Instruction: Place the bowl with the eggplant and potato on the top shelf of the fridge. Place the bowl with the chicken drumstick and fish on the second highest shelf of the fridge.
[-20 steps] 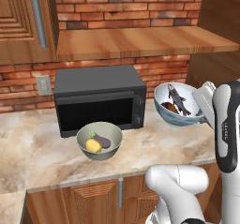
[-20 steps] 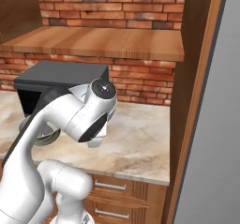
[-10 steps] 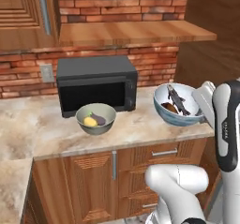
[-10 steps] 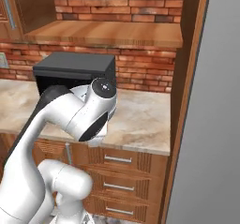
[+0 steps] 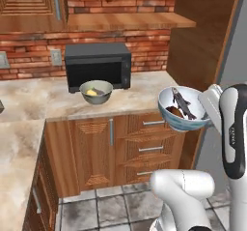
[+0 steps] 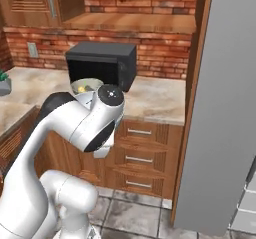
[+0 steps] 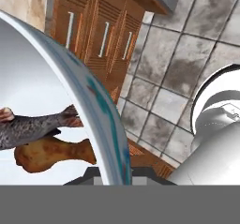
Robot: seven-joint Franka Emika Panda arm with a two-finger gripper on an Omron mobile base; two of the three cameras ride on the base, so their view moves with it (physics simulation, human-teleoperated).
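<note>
My gripper (image 5: 206, 116) is shut on the right rim of the pale blue bowl (image 5: 182, 114), holding it in the air in front of the counter's drawers. Inside the bowl lie the slim grey fish (image 5: 182, 103) and the reddish-brown chicken drumstick (image 5: 174, 112). In the hand view the bowl's rim (image 7: 101, 110) runs up from my gripper (image 7: 112, 175), with the fish (image 7: 28, 129) above the drumstick (image 7: 51, 152). The olive-grey bowl (image 5: 96, 92) with the yellow potato (image 5: 90, 93) and the eggplant (image 5: 100, 91) sits on the counter before the microwave. The fridge (image 6: 225, 108) stands at right; its shelves are hidden.
A black microwave (image 5: 98, 65) stands against the brick wall under a wooden shelf (image 5: 125, 21). A tall wooden panel (image 5: 200, 36) separates the counter (image 5: 34, 99) from the fridge. Drawers (image 5: 149, 143) and grey floor tiles (image 5: 96, 210) lie below the held bowl.
Both base views have drawn back from the counter and turned, so the cabinets, floor and fridge now show. The pale blue bowl has stayed in my gripper throughout.
</note>
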